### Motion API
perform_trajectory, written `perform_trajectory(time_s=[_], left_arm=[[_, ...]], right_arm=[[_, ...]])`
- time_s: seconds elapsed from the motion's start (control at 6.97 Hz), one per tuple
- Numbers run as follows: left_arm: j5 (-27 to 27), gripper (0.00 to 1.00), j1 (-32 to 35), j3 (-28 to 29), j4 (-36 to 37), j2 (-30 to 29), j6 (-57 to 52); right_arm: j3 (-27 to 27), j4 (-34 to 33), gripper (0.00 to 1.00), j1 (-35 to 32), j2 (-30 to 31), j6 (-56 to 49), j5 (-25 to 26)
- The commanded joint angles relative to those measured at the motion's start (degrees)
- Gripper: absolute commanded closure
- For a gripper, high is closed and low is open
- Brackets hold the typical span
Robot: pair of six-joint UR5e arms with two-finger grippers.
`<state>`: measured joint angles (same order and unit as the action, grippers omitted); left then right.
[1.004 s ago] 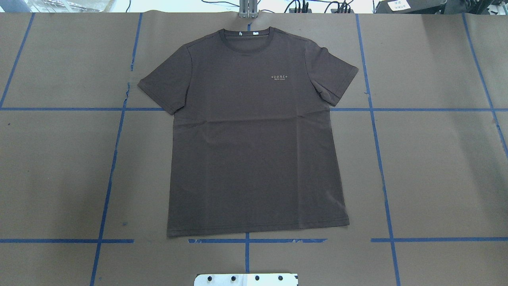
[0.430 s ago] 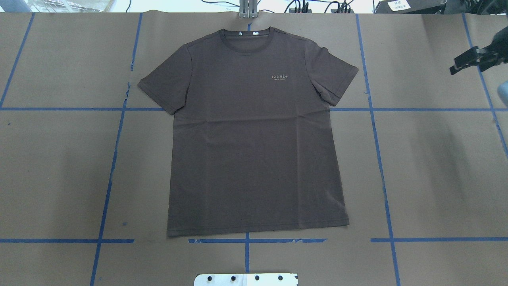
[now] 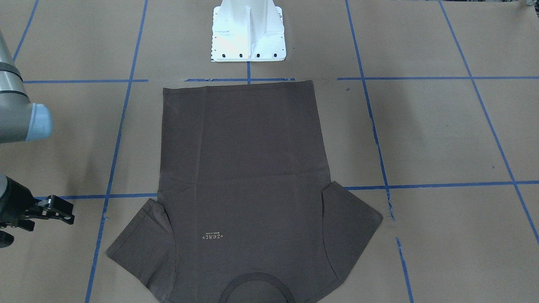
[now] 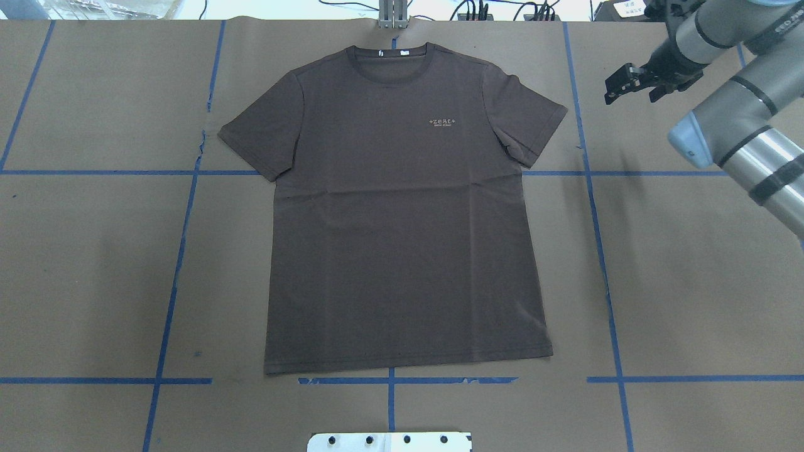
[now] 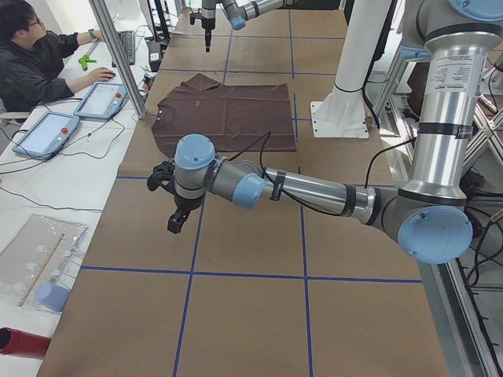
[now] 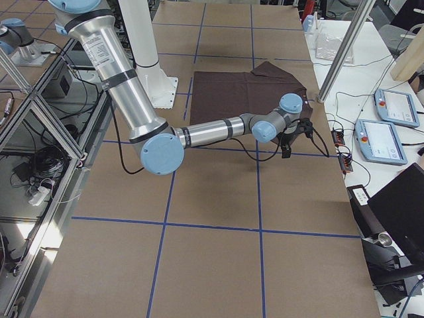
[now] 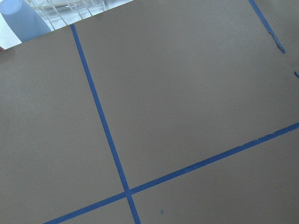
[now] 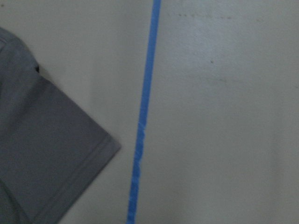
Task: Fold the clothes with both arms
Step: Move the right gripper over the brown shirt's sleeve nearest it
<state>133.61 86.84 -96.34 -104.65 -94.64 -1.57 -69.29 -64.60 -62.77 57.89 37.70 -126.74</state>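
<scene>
The dark grey-brown T-shirt (image 4: 402,220) lies flat and face up on the brown paper, collar at the far edge, and it also shows in the front view (image 3: 244,160). My right gripper (image 4: 619,85) hovers above bare paper just beyond the shirt's right sleeve (image 8: 42,154), apart from it. In the front view this gripper (image 3: 67,212) looks open and holds nothing. My left gripper (image 5: 174,224) shows only in the exterior left view. It hangs over bare paper well clear of the shirt (image 5: 228,114), and it is open.
Blue tape lines (image 4: 597,238) grid the paper. The white pedestal base (image 3: 248,33) stands at the near edge behind the hem. A metal post (image 5: 118,55) rises at the far edge, where a person (image 5: 39,55) sits at a desk with tablets (image 5: 102,98).
The right arm has come into the overhead view from the right edge and swung left toward the shirt's right sleeve. The shirt has not moved.
</scene>
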Motion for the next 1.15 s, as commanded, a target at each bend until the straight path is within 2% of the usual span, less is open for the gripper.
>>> perform_trajectory(time_s=[0.0,0.29,0.57,0.86,1.0], left_arm=[[0.07,0.0,-0.01,0.01,-0.37,-0.19,-0.1],[0.07,0.0,-0.01,-0.25,-0.37,-0.28,-0.36],[0.07,0.0,-0.01,-0.43,-0.37,-0.19,-0.1],[0.07,0.0,-0.01,-0.43,-0.37,-0.28,-0.1],[0.07,0.0,-0.01,-0.43,-0.37,-0.19,-0.1]], right_arm=[[9.84,2.36,0.0,2.99,-8.04,1.33,4.19],[17.58,3.43,0.01,4.58,-12.6,1.42,5.8],[20.15,3.43,0.02,5.81,-13.5,1.42,5.89],[21.65,3.43,0.08,6.16,-14.03,1.42,5.89],[22.53,3.43,0.14,6.17,-14.38,1.42,5.89]])
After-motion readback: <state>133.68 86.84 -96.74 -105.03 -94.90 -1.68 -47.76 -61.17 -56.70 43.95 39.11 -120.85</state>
